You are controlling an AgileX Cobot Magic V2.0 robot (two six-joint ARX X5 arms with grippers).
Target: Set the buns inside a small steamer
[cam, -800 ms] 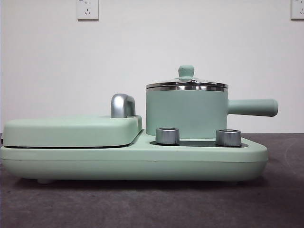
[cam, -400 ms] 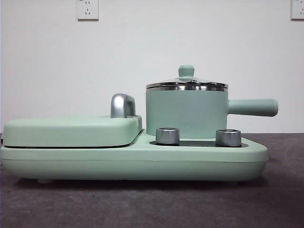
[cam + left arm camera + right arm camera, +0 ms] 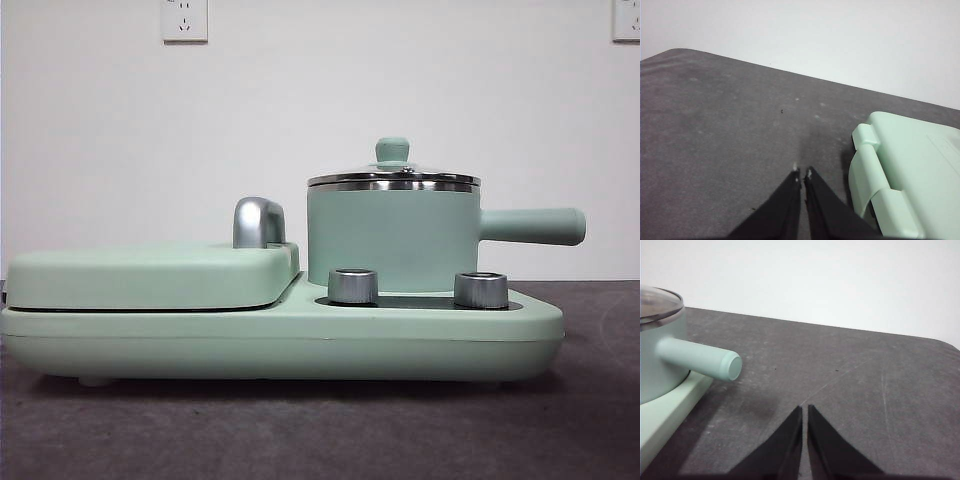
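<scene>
The small steamer is a mint green pot with a steel rim. Its glass lid with a green knob is on, and its long side handle points right. It stands on the right half of a mint green cooker base. The right wrist view shows the same steamer and handle, off to the side of my right gripper, which is shut and empty above the grey table. My left gripper is shut and empty beside the cooker's flat grill lid. The buns are out of view.
The flat mint green grill lid with a chrome handle covers the cooker's left half. Two steel knobs sit in front of the steamer. A white wall rises behind the dark grey table.
</scene>
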